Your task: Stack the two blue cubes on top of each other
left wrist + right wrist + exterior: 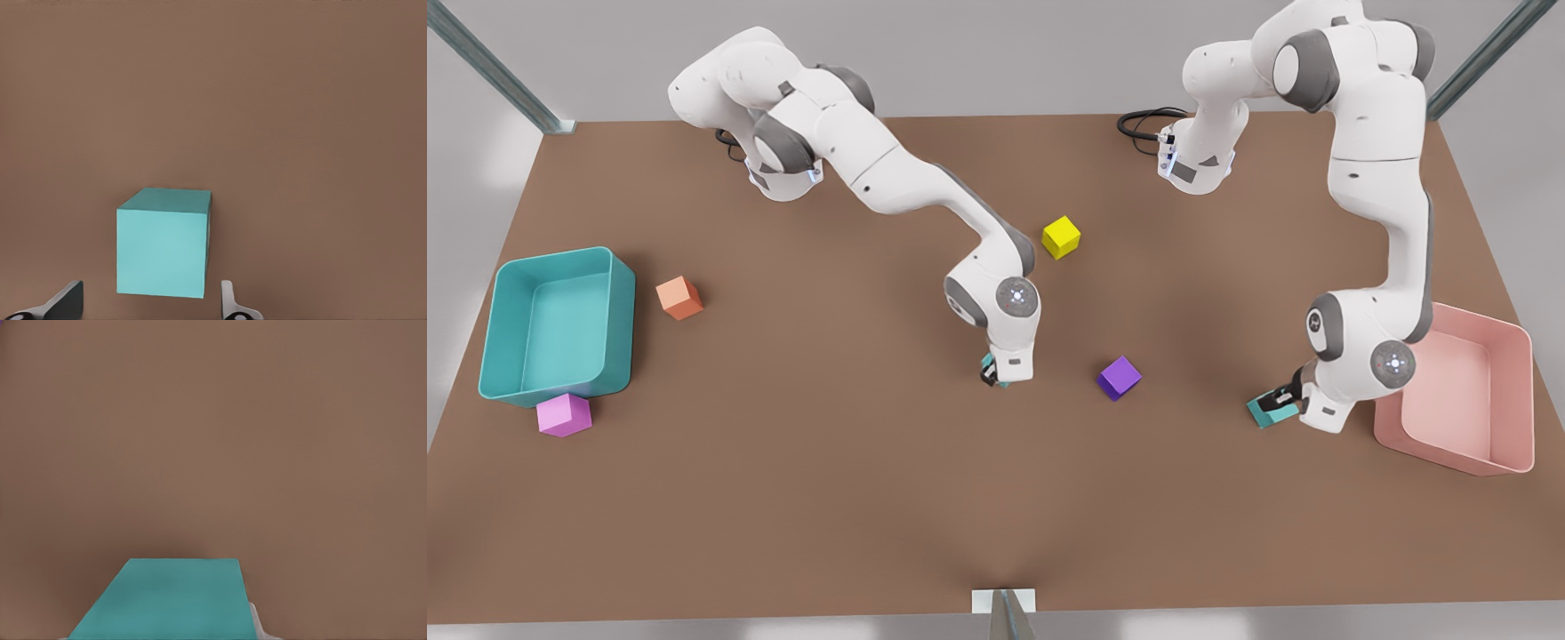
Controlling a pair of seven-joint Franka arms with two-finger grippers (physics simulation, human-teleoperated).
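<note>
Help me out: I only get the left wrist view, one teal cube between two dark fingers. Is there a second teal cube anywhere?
Observer: Yes, a second cube sits at the right gripper, mid-table.
Operator: Where's my arm, then?
Observer: Your left gripper is beside a pink bin, at the front view's right.
Operator: Anything between the two arms?
Observer: A purple cube lies on the table between them.

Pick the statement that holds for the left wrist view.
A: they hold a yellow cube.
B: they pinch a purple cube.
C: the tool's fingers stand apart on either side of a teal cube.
C: the left tool straddles the teal cube, with a gap showing at each finger.
</note>
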